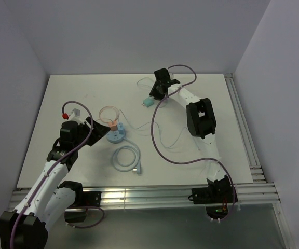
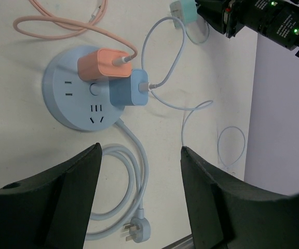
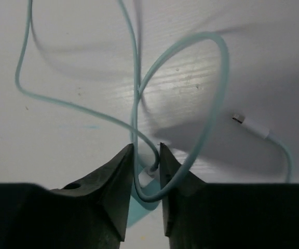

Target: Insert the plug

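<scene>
Left gripper (image 2: 140,150) is hovering wide open, holding nothing, just short of the round power strip (image 2: 66,98). An orange charger (image 2: 100,65) and a blue charger (image 2: 127,91) are already occupying two sockets. The teal plug (image 1: 147,102) is sitting well apart, farther back, at the fingertips of the nearly closed right gripper (image 3: 145,150).

Judgement: the left should be bracing the strip's rim while the right is bringing the prongs squarely over the free socket (image 2: 96,114), keeping the cable slack.
</scene>
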